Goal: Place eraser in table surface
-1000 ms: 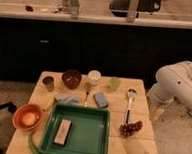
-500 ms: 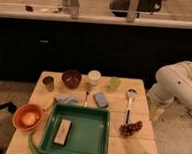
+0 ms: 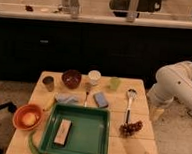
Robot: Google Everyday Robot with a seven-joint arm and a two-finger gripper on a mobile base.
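Observation:
The eraser (image 3: 62,131), a small tan block with a darker edge, lies inside the green tray (image 3: 104,138) at its left half. The tray rests on the front of the light wooden table surface (image 3: 134,147). My white arm (image 3: 177,83) bends in from the right, beyond the table's right edge. Its gripper (image 3: 155,114) hangs high beside that edge, far from the eraser, open and with nothing in it.
An orange bowl (image 3: 27,117) sits left of the tray, a green strip (image 3: 32,144) below it. Behind the tray stand a grey cup (image 3: 48,83), dark bowl (image 3: 71,78), white cup (image 3: 94,77), green cup (image 3: 115,83), pale cloth (image 3: 67,98) and blue pad (image 3: 101,99). A spoon (image 3: 130,102) and dark cluster (image 3: 130,127) lie right.

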